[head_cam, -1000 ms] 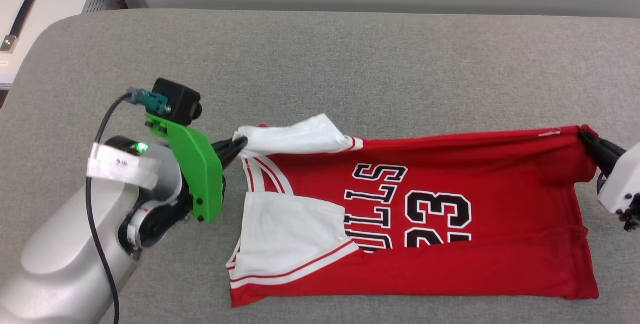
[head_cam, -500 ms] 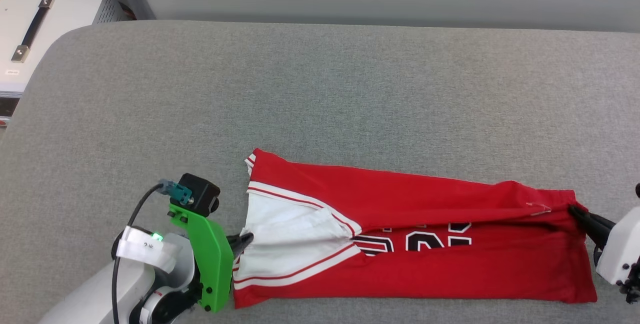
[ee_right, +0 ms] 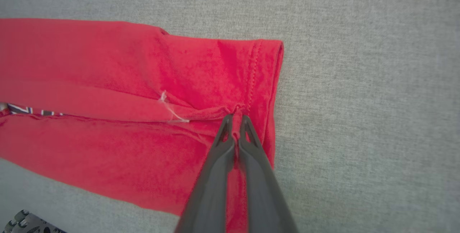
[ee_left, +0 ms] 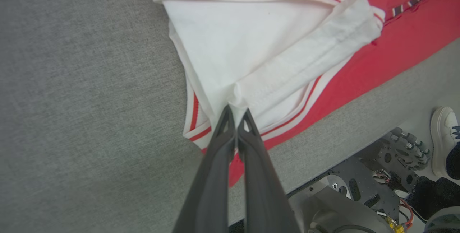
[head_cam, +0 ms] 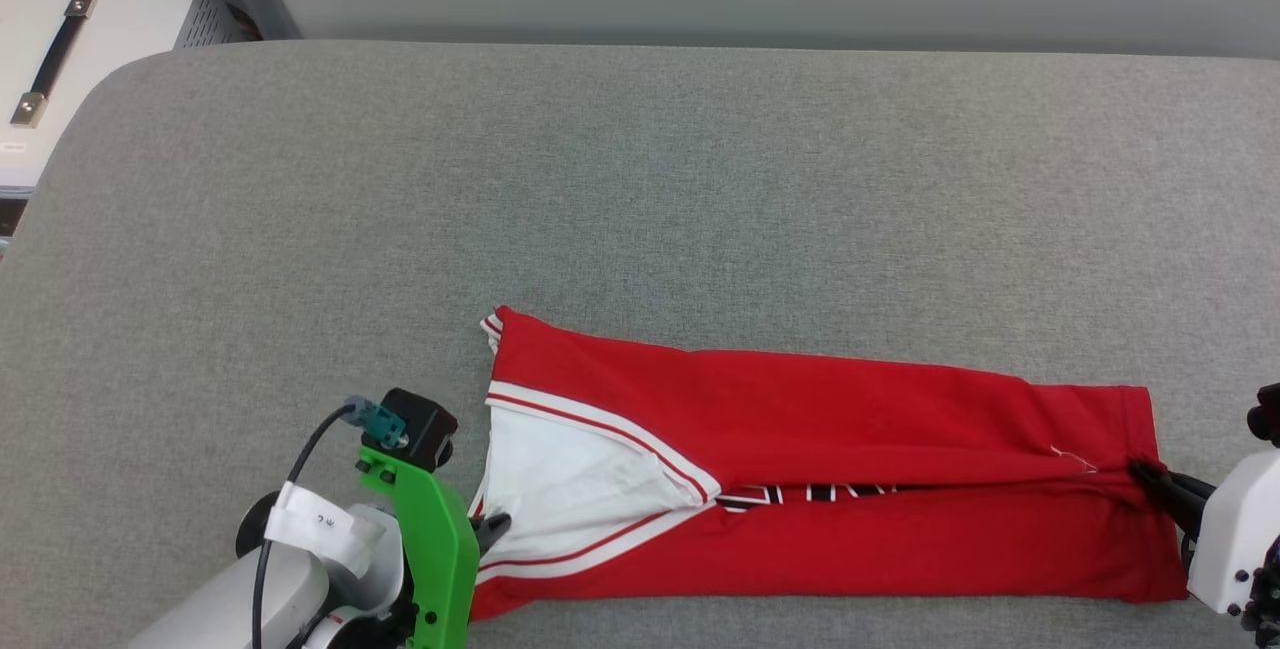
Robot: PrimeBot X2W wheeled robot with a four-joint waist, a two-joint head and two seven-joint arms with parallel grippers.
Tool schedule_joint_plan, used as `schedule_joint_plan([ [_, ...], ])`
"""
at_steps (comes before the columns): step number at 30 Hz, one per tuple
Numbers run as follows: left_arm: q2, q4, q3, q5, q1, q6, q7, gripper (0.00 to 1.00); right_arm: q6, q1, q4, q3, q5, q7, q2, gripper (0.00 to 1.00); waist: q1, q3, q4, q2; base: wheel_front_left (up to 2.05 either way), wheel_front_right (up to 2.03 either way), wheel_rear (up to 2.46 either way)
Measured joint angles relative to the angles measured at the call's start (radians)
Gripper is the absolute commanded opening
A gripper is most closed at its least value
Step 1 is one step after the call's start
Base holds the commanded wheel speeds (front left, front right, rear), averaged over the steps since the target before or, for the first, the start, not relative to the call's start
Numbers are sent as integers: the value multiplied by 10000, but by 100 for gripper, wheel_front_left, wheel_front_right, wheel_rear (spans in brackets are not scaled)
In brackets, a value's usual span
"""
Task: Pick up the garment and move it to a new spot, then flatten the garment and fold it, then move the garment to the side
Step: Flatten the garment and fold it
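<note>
both grippers have drawn the far edge of the garment [head_cam: 800, 429] further toward the near side of the grey padded table [head_cam: 640, 179] than half a second ago. the chest print [head_cam: 820, 496], then still partly readable, is now a thin black-white sliver between the folded-over red flap and the layer beneath.

the garment lies lengthwise across the near part of the table. its white sleeve [head_cam: 570, 489] and striped trim are at the robot's left, its red hem [head_cam: 1140, 419] at the right, and its near edge is close to the table's front edge.

the left gripper [head_cam: 495, 526] has its two dark fingers pressed together on a fold of the white sleeve's edge, seen closely in the left wrist view [ee_left: 236, 112]. the right gripper [head_cam: 1140, 469] pinches a pucker of red cloth beside the stitched hem, fingertips closed on it in the right wrist view [ee_right: 235, 118]. a loose white thread [ee_right: 170, 112] lies nearby.

a white cabinet [head_cam: 70, 59] with a black handle stands beyond the table's far left corner. below the table edge, the left wrist view takes in metal machinery [ee_left: 359, 197] and a person's white shoe [ee_left: 444, 139].
</note>
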Motion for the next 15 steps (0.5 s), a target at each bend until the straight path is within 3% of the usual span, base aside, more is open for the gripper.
schedule_joint_plan([
  [3,-111,134,-63,61,11,-4,0,0,0,14,27,113,-244,-10,-84,0,0,38,6,0,0,0,0],
  [4,-136,169,-96,75,12,-6,-2,0,0,31,59,138,-311,-38,-92,15,0,49,8,0,0,0,0],
  [5,-155,190,-125,81,12,-10,-6,0,0,45,88,159,-351,-90,-81,65,0,55,13,0,0,0,0],
  [6,-173,217,-174,117,12,-17,-13,0,0,62,151,151,-359,-132,-44,100,0,62,19,0,0,0,0],
  [8,-203,255,-255,205,12,-54,-48,100,0,123,201,151,-355,-174,38,100,0,74,35,0,0,0,0],
  [15,-460,439,-190,240,65,-75,-591,100,0,245,196,40,-328,-236,190,100,0,-94,41,0,0,0,0],
])
